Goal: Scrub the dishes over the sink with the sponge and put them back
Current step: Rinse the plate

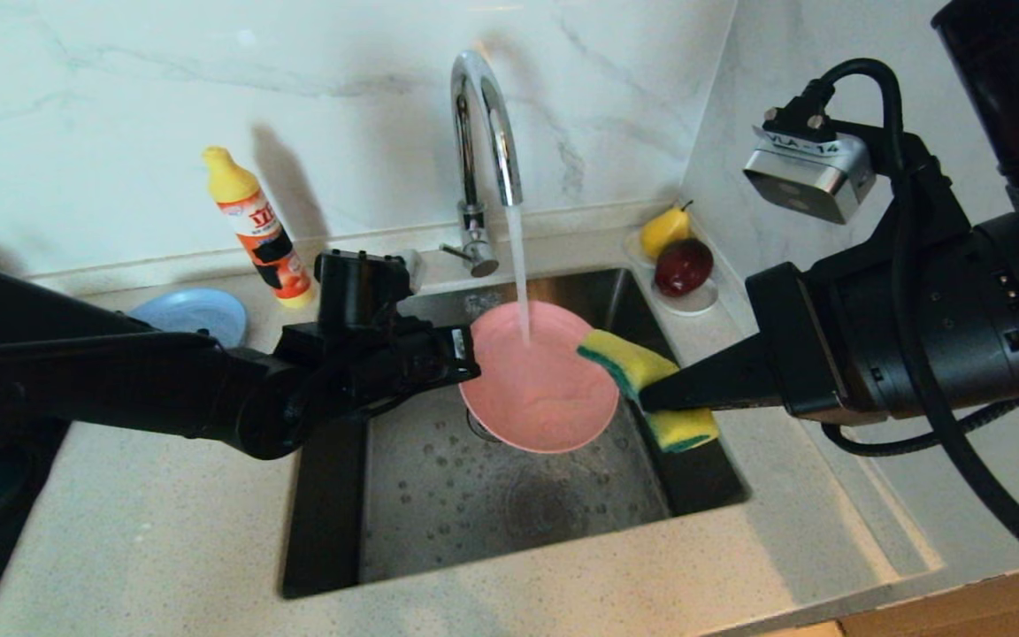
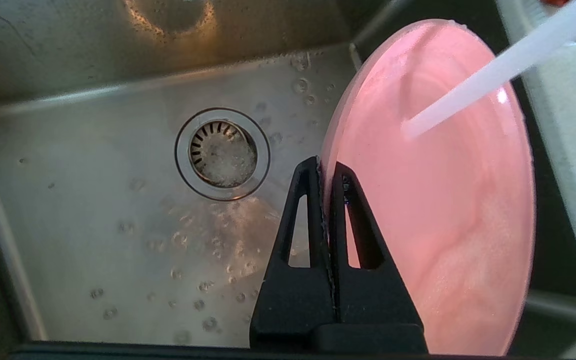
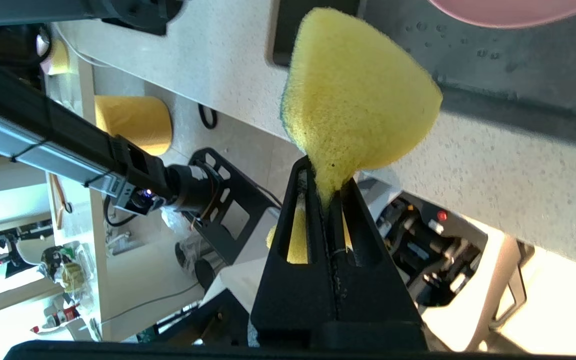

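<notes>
My left gripper [image 1: 467,356] [image 2: 325,167] is shut on the rim of the pink plate [image 1: 538,380] [image 2: 433,200], which it holds tilted over the sink [image 1: 509,495] [image 2: 93,200]. Water from the chrome tap [image 1: 483,115] runs onto the plate's face. My right gripper [image 1: 651,396] [image 3: 328,175] is shut on the yellow and green sponge [image 1: 642,367] [image 3: 358,95], squeezing it at the plate's right edge. A blue plate [image 1: 187,311] lies on the counter behind my left arm. The drain [image 2: 223,154] shows beside the plate.
An orange and yellow detergent bottle [image 1: 257,226] stands at the back left. A yellow pear [image 1: 664,230] and a dark red fruit [image 1: 685,265] sit on a small white saucer [image 1: 695,303] at the back right corner. Speckled counter [image 1: 164,531] surrounds the basin.
</notes>
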You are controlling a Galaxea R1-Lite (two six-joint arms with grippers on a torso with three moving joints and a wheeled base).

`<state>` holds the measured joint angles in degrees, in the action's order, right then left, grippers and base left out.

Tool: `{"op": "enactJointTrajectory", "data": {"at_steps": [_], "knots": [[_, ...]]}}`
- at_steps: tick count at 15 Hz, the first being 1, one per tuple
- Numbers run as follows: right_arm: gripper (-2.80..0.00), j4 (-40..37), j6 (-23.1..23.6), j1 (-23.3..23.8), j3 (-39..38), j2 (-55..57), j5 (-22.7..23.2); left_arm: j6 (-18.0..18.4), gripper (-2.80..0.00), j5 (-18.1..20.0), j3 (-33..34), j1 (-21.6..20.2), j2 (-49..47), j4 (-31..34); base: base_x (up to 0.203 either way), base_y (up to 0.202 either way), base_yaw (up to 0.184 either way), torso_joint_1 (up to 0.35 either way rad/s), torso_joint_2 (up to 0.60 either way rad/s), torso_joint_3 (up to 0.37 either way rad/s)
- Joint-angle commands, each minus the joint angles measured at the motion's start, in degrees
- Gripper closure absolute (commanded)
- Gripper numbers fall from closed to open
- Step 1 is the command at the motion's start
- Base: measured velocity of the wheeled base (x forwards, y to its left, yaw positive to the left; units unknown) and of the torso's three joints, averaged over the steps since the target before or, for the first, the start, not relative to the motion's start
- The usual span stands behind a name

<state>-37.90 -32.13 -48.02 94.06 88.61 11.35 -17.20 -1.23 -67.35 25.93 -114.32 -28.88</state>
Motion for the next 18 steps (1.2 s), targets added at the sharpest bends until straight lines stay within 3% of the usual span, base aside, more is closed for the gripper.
{"op": "enactJointTrajectory", "data": {"at_steps": [1, 7, 9, 14, 18], "knots": [[0.00, 0.3, -0.1, 0.1, -0.8, -0.5, 0.1, -0.1, 0.00, 0.0, -0.7, 0.0, -2.1, -0.3, 0.000, 0.000, 0.000, 0.000, 0.00, 0.000], [0.00, 0.2, -0.1, 0.9, -0.9, -0.7, 0.0, 0.4, 0.00, -0.2, 0.1, -0.2, -2.1, -0.9, 0.000, 0.000, 0.000, 0.000, 0.00, 0.000], [0.00, 0.3, -0.1, 0.9, -0.7, -0.7, 0.1, 2.2, 0.00, -1.2, 1.3, -1.3, 0.4, -0.6, 0.000, 0.000, 0.000, 0.000, 0.00, 0.000], [0.00, 0.2, -0.1, 2.2, -0.7, -0.4, 0.1, 13.5, 0.00, -2.2, 9.1, -4.7, 10.8, -1.8, 0.000, 0.000, 0.000, 0.000, 0.00, 0.000], [0.00, -0.2, -0.4, 2.8, -1.3, -0.6, 0.1, 22.9, 0.00, -3.1, 17.2, -7.2, 21.0, -7.4, 0.000, 0.000, 0.000, 0.000, 0.00, 0.000]]}}
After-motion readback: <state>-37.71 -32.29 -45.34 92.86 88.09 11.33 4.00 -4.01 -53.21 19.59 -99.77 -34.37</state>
